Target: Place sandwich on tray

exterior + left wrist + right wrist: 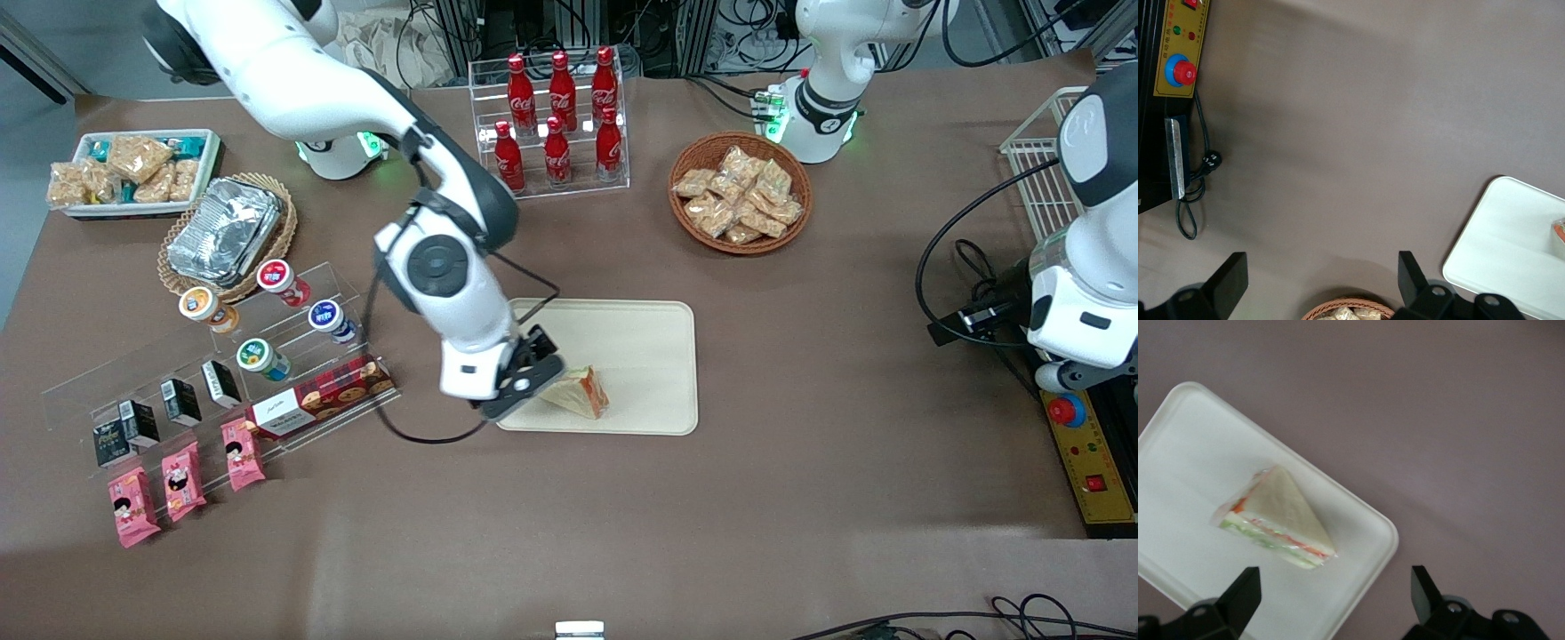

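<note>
**A:** Where is the sandwich?

**B:** On the tray, lying on one flat side near the tray's rim nearest the front camera. The wrist view shows it whole: pale bread on top, red, orange and green layers along one edge, clear wrap around it.

**A:** And the gripper?

**B:** Above the tray, high up and off to one side of the sandwich. In the front view the gripper sits right beside the wedge, toward the working arm's end. Its fingers are spread wide apart, with nothing between them. The sandwich lies free on the tray, not touched by either one.

**A:** What does the tray rest on?

**B:** The brown bench, about midway along it. The parked arm's wrist view catches two rounded corners of the tray and a sliver of the sandwich at its edge.

**A:** Anything else around?

**B:** A clear rack of red cola bottles farther from the camera than the tray. A wicker basket of tan snack packets toward the parked arm's end. Toward the working arm's end, a foil container in a shallow basket, a white bin of snacks, and a clear stepped stand with small cups and cartons. Three pink packets lie nearer the camera than that stand.
</note>
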